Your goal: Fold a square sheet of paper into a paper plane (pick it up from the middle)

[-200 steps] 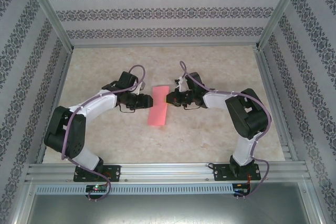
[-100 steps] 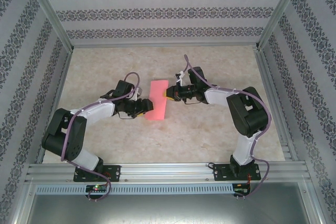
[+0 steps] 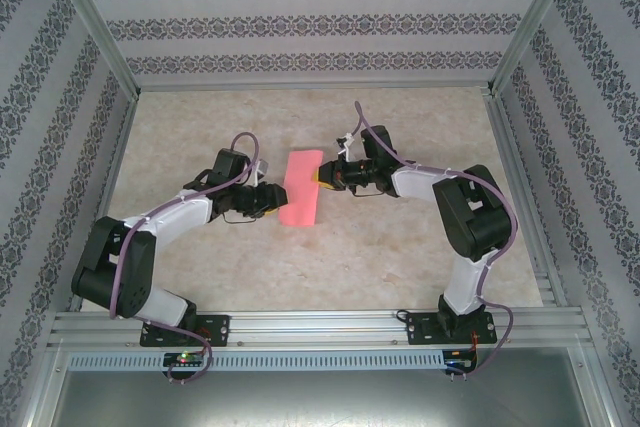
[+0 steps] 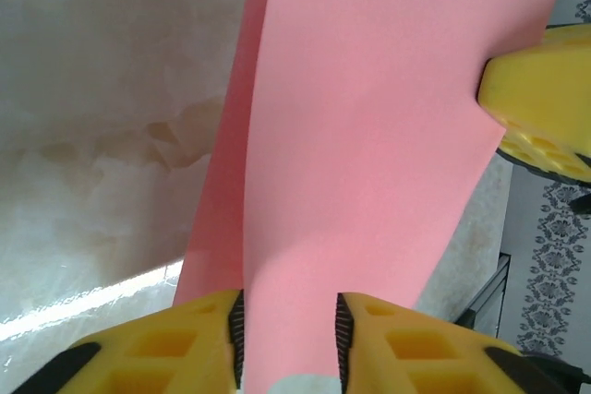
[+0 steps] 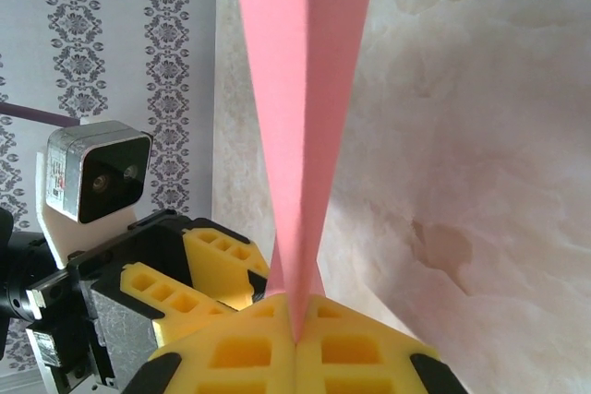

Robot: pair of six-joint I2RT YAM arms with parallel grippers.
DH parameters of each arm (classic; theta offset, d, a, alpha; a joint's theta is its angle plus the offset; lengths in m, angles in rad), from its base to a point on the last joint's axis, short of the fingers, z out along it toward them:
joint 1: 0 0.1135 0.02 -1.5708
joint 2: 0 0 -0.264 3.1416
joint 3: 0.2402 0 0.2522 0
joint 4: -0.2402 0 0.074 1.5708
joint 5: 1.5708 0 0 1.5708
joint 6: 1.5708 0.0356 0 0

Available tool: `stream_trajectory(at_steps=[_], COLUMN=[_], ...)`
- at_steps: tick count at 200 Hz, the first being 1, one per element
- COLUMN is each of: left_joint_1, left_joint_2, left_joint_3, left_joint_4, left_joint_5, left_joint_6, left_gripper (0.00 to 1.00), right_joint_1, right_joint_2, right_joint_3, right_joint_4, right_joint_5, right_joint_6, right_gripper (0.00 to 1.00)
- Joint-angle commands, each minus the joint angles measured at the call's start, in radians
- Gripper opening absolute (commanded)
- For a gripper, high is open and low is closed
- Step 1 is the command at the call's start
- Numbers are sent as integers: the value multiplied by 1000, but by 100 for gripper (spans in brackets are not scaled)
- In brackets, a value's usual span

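R gripper (image 5: 295, 334) clamped on folded pink sheet (image 5: 300, 89), which hangs btw both arms. L gripper (image 4: 288, 329) jaws narrow, straddling sheet's end, not pinched yet. Risk: L closes off-crease = skewed fold; opposing pull tears it.

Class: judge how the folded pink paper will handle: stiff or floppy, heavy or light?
Probably floppy: the square sheet of paper curves along its length. Likely very light: the right gripper holds it by one pinched edge. Its fold may stiffen it slightly.

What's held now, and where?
The right gripper pinches the square sheet of paper by its edge; the left gripper, jaws apart, straddles the opposite edge.
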Motion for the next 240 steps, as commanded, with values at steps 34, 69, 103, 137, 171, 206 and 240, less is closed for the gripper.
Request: stream_trajectory(at_steps=[34, 69, 103, 137, 171, 206, 240], left_joint_1=[11, 11, 10, 7, 0, -6, -12], left_joint_2=[3, 14, 61, 118, 170, 204, 233], left_joint_3=[13, 24, 23, 49, 79, 99, 116], left_joint_4=[-44, -65, -53, -44, -48, -59, -59], left_joint_5=[39, 55, 68, 80, 80, 72, 66], left_joint_6=[33, 38, 32, 32, 35, 40, 35], left_gripper=[14, 3, 3, 5, 5, 5, 5], right_joint_1=[-12, -8, -4, 0, 0, 0, 5], right_joint_2=[17, 35, 43, 71, 72, 21, -52], right_joint_3=[1, 11, 17, 26, 48, 67, 64], right_joint_4=[45, 8, -61, -109, -217, -385, -529], right_joint_5=[-30, -25, 5, 35, 109, 243, 404], right_joint_6=[13, -24, -91, -147, -232, -332, -405], right_gripper=[3, 4, 8, 15, 24, 38, 43])
